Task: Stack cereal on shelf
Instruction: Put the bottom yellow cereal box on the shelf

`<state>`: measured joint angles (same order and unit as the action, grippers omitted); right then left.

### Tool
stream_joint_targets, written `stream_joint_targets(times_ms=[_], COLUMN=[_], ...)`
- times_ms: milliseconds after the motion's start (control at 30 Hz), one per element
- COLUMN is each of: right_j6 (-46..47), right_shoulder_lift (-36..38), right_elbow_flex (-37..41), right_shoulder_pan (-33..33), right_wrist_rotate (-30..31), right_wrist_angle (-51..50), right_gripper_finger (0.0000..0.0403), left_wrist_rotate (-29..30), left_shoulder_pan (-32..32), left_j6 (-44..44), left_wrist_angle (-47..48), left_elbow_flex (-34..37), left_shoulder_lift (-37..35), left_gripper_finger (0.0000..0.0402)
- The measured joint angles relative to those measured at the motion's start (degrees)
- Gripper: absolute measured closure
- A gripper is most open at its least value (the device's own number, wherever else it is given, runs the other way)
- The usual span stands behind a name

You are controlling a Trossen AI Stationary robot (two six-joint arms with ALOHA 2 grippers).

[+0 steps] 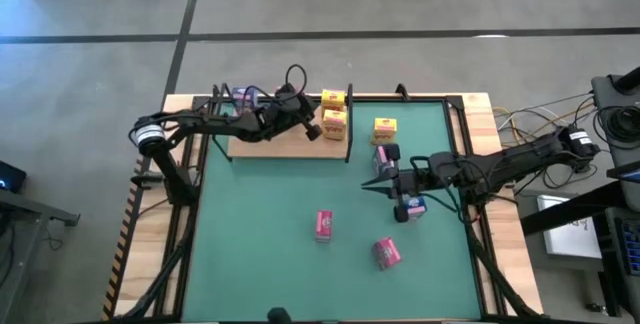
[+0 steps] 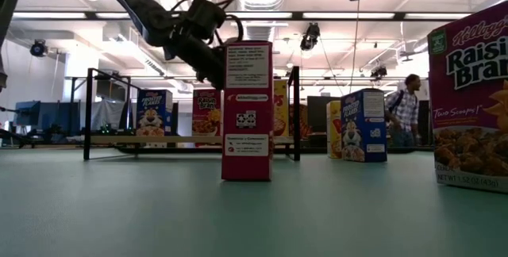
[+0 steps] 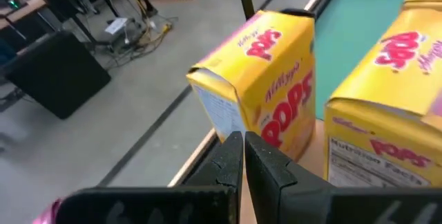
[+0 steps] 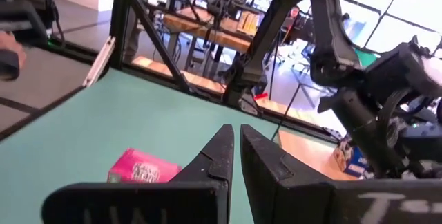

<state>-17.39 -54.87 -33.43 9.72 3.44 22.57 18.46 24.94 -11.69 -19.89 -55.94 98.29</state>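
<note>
Two yellow cereal boxes (image 1: 334, 111) stand on the light-wood shelf (image 1: 270, 142), at its right end. My left gripper (image 3: 243, 148) is shut and hovers over the shelf just left of them, its tips by the farther yellow box. A blue box (image 1: 245, 94) stands toward the shelf's left and a pink box near its middle. On the green mat stand a third yellow box (image 1: 385, 129), a box (image 1: 385, 156) and a blue box (image 1: 412, 206). My right gripper (image 4: 235, 137) is shut and empty above the mat near these. Two pink boxes (image 1: 323, 224) (image 1: 386, 252) rest nearer. My left gripper's shut fingertips (image 3: 231, 148) point level from the table's left at the lower corner (image 3: 238, 131) of the farther yellow box, which stands upright on the shelf. Whether they touch it, I cannot tell.
The shelf's thin black posts (image 2: 87, 114) (image 2: 296, 114) rise at its corners. Free green mat (image 1: 260, 234) lies toward the near left. Cables (image 1: 530, 119) run along the table's right edge. A person (image 2: 406, 110) stands in the room beyond the table.
</note>
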Motion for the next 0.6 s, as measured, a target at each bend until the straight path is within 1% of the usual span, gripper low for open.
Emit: stream_joint_targets(times_ms=[100, 267, 433, 600], right_j6=[-0.19, 0.04, 0.02, -0.07], right_shoulder_lift=[0.8, 1.72, 1.63, 1.57], right_elbow_flex=[0.48, 1.09, 1.2, 1.2], right_shoulder_pan=[0.0, 0.0, 0.0, 0.0], right_wrist_rotate=[-0.68, -0.82, -0.59, -0.43], right_wrist_angle=[0.44, 0.26, 0.51, 0.45], right_gripper_finger=[0.0385, 0.0385, 0.0385, 0.0385], left_wrist_rotate=[0.01, -0.04, -4.33, -5.12], left_shoulder_pan=[0.18, 0.52, 0.39, 0.38], left_j6=[-0.08, 0.22, 2.2, 3.43], left_wrist_angle=[-2.28, -2.55, -2.65, -3.94], left_elbow_flex=[-0.02, -0.09, -0.31, -0.31], left_shoulder_lift=[0.69, 1.23, 1.24, 1.24], left_gripper_finger=[0.0401, 0.0401, 0.0401, 0.0401])
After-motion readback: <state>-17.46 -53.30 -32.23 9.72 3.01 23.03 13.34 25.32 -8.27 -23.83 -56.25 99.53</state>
